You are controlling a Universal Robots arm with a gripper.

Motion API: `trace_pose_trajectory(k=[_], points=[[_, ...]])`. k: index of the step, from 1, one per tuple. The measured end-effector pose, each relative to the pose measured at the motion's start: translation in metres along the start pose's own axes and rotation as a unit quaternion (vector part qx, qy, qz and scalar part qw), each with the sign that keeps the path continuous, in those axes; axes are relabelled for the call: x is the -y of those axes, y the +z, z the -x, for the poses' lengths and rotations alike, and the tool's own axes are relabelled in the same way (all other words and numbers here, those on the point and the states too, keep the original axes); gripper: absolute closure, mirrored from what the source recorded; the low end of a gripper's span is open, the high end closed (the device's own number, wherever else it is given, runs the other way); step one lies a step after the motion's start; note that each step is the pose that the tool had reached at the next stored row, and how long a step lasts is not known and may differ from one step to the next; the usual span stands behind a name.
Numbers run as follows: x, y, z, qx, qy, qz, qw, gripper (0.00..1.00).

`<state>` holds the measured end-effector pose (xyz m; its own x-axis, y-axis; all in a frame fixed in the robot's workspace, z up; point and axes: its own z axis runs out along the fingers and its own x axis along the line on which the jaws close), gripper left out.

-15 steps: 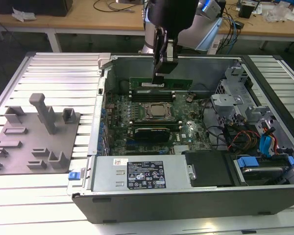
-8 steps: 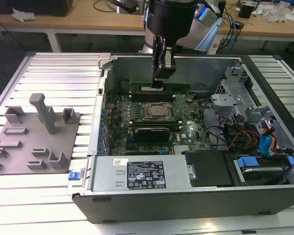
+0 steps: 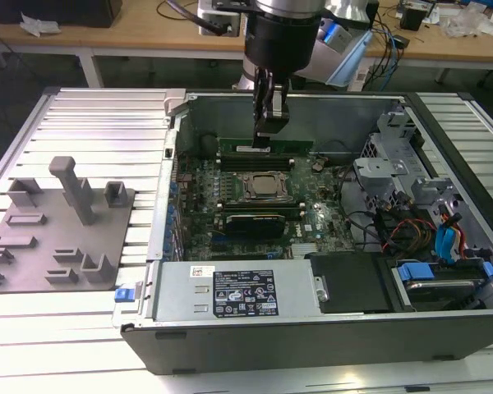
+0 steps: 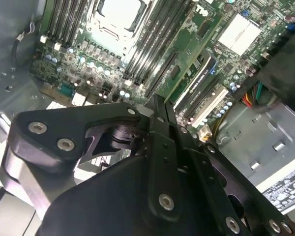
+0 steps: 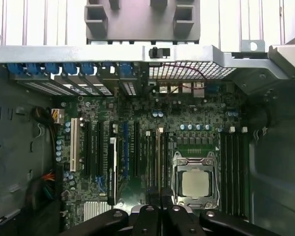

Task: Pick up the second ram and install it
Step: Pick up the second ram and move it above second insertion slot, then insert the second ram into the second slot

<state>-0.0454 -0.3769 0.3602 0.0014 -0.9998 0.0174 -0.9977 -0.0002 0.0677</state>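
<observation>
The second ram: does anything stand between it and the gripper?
Nothing visible does. In the exterior view the gripper is right over the second ram, standing on edge beside the processor socket.

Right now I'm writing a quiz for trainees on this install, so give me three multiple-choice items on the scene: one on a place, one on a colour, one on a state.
1. Relative to the computer case, the gripper is: A outside it; B inside, beside the processor; C high above it.
2. The second ram is: A red; B green; C white.
3. The case is: A closed; B open; C upside down.

Key: B, the gripper reaches down next to the processor; B, the stick at the gripper shows green; B, the motherboard lies bare to view.
</observation>
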Motion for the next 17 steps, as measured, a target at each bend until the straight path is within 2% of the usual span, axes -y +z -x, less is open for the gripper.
trace_pose_trajectory(k=[5, 17], points=[[0.0011, 0.0156, 0.0044, -0.0002, -0.001, -0.0007, 1.0, 0.91], [0.0011, 0.0162, 0.0044, -0.0001, -0.001, -0.0007, 1.0, 0.91]])
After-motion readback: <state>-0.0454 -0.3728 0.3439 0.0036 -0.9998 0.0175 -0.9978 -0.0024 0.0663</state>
